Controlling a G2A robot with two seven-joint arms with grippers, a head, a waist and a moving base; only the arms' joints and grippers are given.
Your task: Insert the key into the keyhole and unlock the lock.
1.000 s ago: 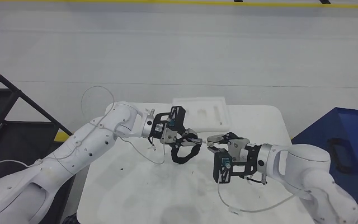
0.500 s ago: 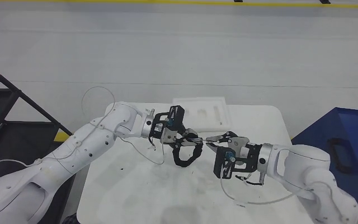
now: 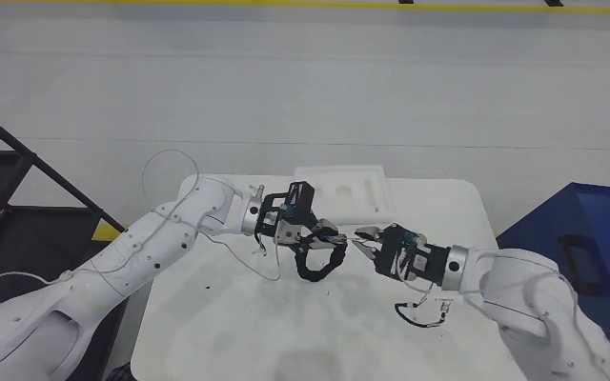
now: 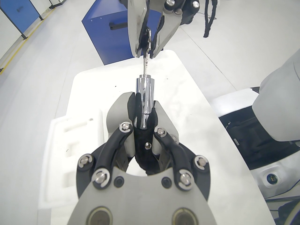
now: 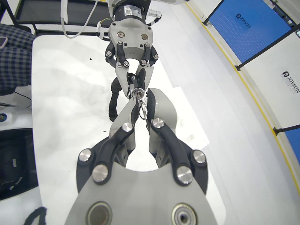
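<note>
Left gripper (image 4: 142,103) is clenched on the lock (image 4: 144,87), a chrome cylinder gripped around its lower half so that its keyhole end sticks out past the fingertips toward the other arm. Directly opposite, tip to tip and in line with it, the right gripper (image 4: 145,53) is closed on the head of the key (image 4: 146,63), with the key ring showing between its fingers (image 5: 159,104). The key's blade points out from the right gripper straight at the lock and its tip meets the cylinder's end face; how far it sits inside the keyhole cannot be told. A black cable loop (image 3: 315,262) belonging to the lock hangs below the left gripper. Both grippers are held above the white bench (image 4: 187,99). A white foam tray (image 4: 70,127) with cut-out recesses lies on the bench to one side of the left gripper, and a blue cabinet (image 4: 105,38) stands on the floor beyond the right gripper
</note>
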